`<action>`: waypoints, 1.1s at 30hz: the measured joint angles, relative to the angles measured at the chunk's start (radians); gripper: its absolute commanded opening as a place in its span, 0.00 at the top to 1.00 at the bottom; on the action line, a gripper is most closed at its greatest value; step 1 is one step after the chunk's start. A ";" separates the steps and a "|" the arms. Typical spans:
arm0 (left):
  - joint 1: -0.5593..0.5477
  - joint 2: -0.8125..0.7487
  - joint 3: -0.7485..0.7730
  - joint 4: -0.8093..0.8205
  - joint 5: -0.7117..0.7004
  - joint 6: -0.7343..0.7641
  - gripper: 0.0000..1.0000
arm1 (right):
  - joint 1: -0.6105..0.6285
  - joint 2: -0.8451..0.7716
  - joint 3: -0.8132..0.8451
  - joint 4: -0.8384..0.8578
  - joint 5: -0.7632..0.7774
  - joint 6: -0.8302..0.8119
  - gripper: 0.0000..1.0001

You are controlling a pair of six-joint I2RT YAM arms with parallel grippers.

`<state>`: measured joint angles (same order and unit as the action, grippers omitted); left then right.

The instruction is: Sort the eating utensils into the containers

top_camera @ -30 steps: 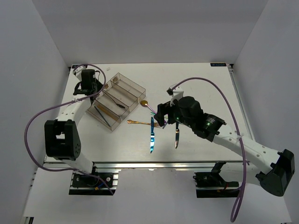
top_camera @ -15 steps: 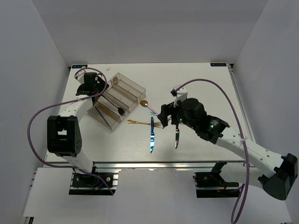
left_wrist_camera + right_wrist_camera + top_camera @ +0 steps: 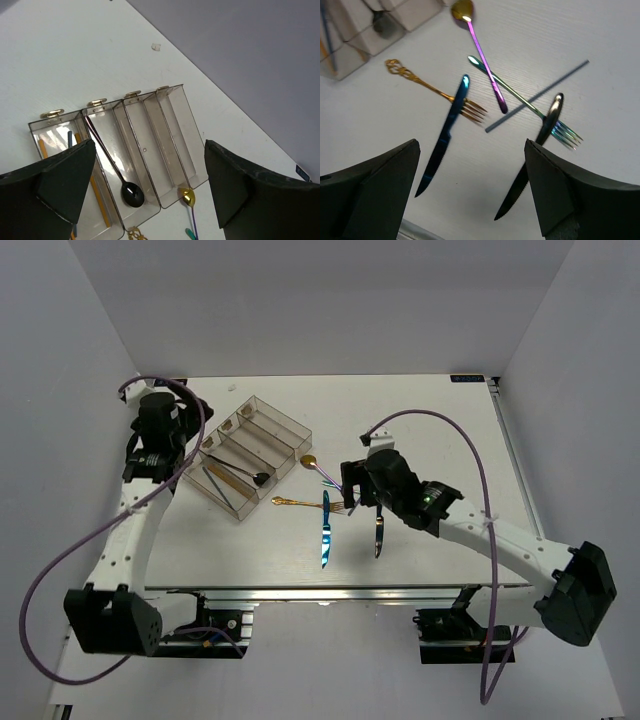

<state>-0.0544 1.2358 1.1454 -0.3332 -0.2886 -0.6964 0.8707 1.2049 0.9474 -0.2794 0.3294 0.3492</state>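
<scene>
The clear organiser tray (image 3: 275,430) (image 3: 170,130) lies at the back left. A black spoon (image 3: 131,194) (image 3: 262,478) rests in its second compartment. A gold chopstick (image 3: 98,199) and a blue piece (image 3: 70,138) lie in the first. My left gripper (image 3: 149,150) (image 3: 178,440) hangs open above the tray's left end, holding nothing. Loose on the table are a blue knife (image 3: 445,140) (image 3: 325,530), gold fork (image 3: 432,89) (image 3: 288,502), purple-handled gold spoon (image 3: 481,57) (image 3: 312,461), rainbow fork (image 3: 522,99), grey chopstick (image 3: 545,90) and black knife (image 3: 532,162) (image 3: 378,532). My right gripper (image 3: 470,145) (image 3: 350,490) hovers open above them.
The tray's two right compartments (image 3: 165,145) hold nothing. A small white scrap (image 3: 156,47) lies beyond the tray. White walls close in the table at the left, back and right. The table's near edge (image 3: 415,232) runs just past the blue knife's tip.
My left gripper opened, left the black spoon lying in the tray, and drew back to the left. The right gripper lowered slightly over the loose utensils.
</scene>
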 measured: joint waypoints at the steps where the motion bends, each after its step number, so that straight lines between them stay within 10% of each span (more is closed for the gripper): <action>1: 0.000 -0.034 -0.001 -0.017 0.000 0.017 0.02 | 0.000 0.018 0.007 -0.018 0.027 0.025 0.11; 12: 0.000 -0.276 -0.313 -0.156 0.034 0.201 0.02 | -0.007 0.206 0.045 -0.139 0.237 0.213 0.41; 22: 0.000 -0.357 -0.369 -0.189 0.041 0.234 0.02 | -0.010 0.331 0.076 -0.108 0.164 0.241 0.45; 33: -0.006 -0.356 -0.369 -0.189 0.053 0.237 0.02 | -0.023 0.549 0.286 -0.010 -0.050 -0.126 0.54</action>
<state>-0.0608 0.8795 0.7765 -0.5224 -0.2352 -0.4591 0.8474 1.7542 1.2339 -0.2897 0.2798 0.2237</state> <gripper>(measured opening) 0.981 0.474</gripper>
